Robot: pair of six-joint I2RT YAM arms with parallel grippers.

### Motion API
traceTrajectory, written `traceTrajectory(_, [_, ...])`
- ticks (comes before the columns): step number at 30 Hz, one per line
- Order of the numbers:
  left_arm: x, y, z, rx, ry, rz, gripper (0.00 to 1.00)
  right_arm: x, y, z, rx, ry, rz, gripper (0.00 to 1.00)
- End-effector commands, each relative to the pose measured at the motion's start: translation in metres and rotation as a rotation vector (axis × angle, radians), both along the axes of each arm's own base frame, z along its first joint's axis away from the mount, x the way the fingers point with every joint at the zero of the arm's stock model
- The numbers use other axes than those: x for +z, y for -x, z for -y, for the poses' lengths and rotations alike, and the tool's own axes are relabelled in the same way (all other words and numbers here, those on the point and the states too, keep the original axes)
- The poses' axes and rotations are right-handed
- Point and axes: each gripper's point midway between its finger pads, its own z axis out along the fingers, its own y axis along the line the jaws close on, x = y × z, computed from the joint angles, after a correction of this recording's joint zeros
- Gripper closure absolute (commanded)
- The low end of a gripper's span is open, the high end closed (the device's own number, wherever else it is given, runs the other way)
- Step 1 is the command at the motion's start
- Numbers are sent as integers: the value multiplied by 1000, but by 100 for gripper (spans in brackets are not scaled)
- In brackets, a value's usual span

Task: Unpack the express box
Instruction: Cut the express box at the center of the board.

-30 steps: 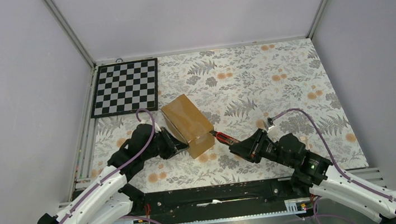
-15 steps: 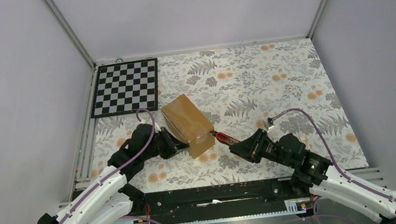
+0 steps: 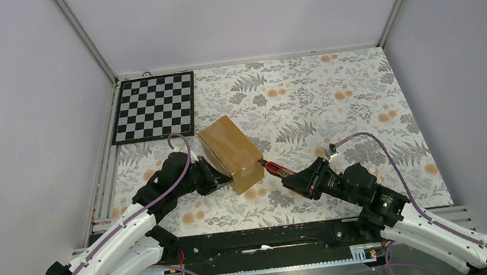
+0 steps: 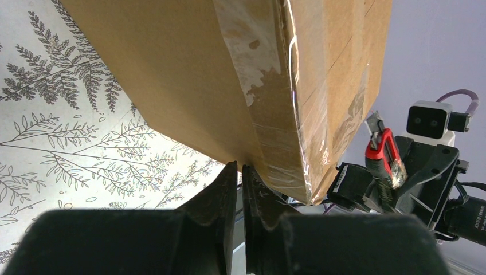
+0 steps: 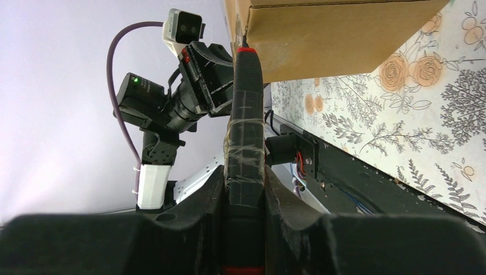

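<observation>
Express box (image 3: pixel 230 151) — between left gripper (image 4: pixel 240 172) (closed) and cutter (image 3: pixel 275 169).

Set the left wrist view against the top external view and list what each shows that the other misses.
Left wrist only: wrinkled, peeling tape along a seam of the express box, and the left gripper with its fingers nearly together at the box's lower edge. Top external only: the checkerboard. Both: the box, the floral table cover, and the red cutter held in the right gripper, pointing toward the box.
</observation>
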Motion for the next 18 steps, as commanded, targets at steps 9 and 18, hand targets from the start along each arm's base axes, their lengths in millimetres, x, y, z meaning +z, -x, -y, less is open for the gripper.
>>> traceTrajectory(9, [20, -6, 9, -11, 57, 58, 90, 41, -3, -2, -2, -86, 83, 100])
traceTrajectory(18, [20, -6, 9, -10, 57, 60, 90, 37, -5, -4, -3, -82, 78, 100])
